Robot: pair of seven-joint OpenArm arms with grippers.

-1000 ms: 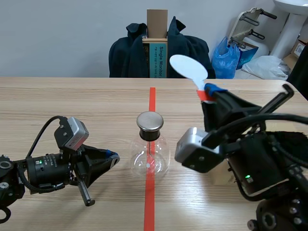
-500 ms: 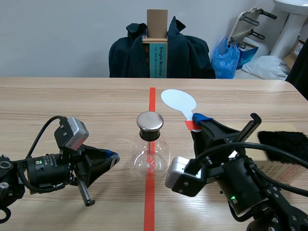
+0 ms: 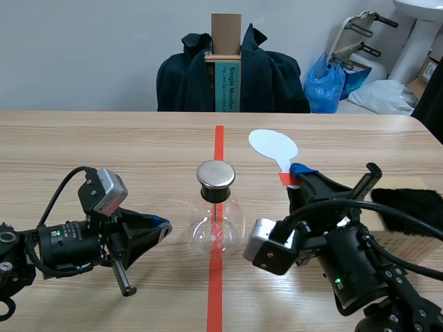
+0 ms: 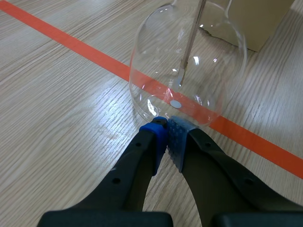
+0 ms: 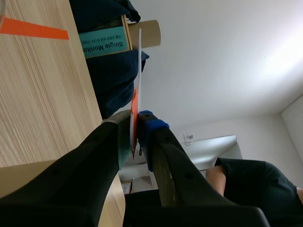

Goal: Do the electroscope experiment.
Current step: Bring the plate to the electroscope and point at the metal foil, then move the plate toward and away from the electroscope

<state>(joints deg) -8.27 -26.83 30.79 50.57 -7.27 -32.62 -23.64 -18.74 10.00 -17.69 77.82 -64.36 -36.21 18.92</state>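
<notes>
The right gripper [image 3: 299,178] has its fingers clamped on the handle of the white paddle [image 3: 273,146], whose disc is in the air near the electroscope flask [image 3: 216,223]. The flask stands on the tabletop [image 3: 104,145], over the red line. The left gripper [image 4: 166,124] lies low, fingers together on nothing, tips just beside the glass. A careless swing toward the metal cap [image 3: 216,174] could tip the flask (nothing grips it), or the thin handle could slip.
</notes>
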